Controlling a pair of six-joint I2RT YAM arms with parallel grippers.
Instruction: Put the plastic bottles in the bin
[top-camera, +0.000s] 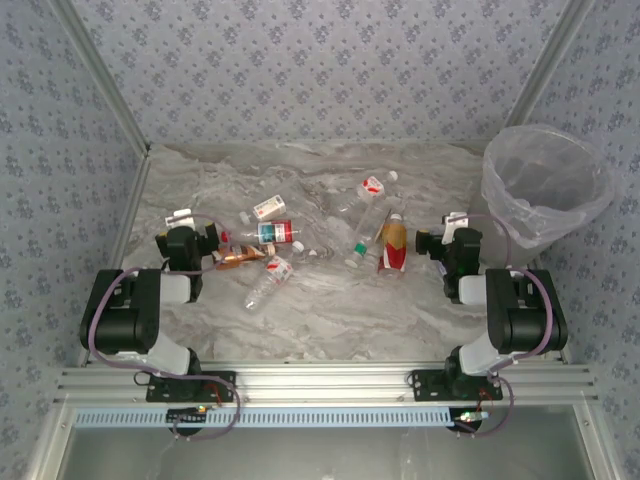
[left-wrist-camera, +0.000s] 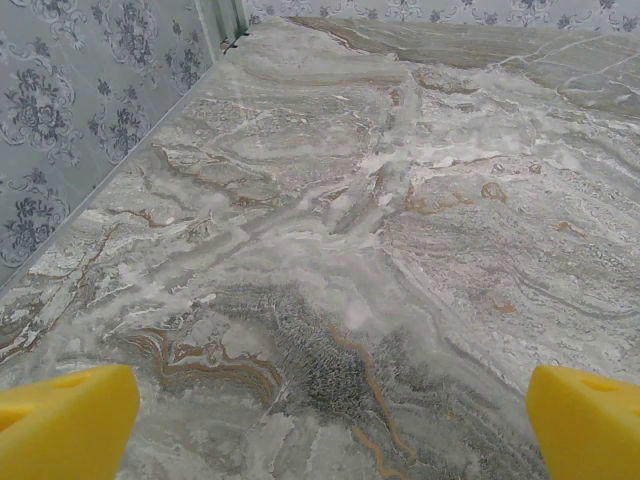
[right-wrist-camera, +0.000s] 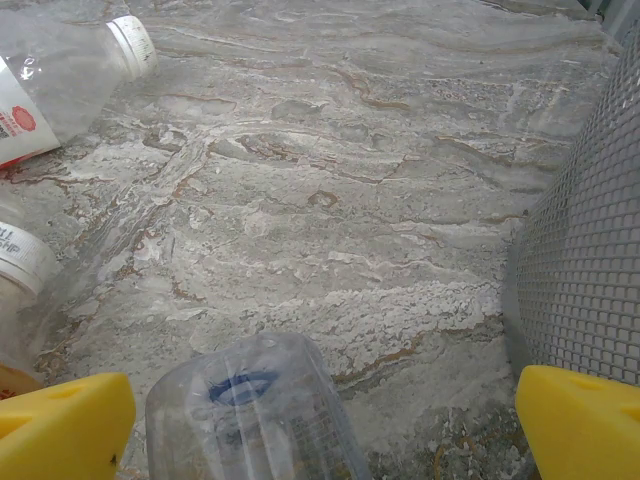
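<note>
Bottles (top-camera: 275, 233) lie scattered on the marble table (top-camera: 330, 320), none in the translucent tapered bin (top-camera: 545, 185) at the far right; left gripper (left-wrist-camera: 330, 420) gapes over bare stone; right gripper (right-wrist-camera: 325, 425) gapes astride a clear bottle (right-wrist-camera: 255, 410), so a gentle squeeze on the thin plastic seems next.

Labels (right-wrist-camera: 15, 125) on the plastic bottles (right-wrist-camera: 70, 60) — print unreadable.
</note>
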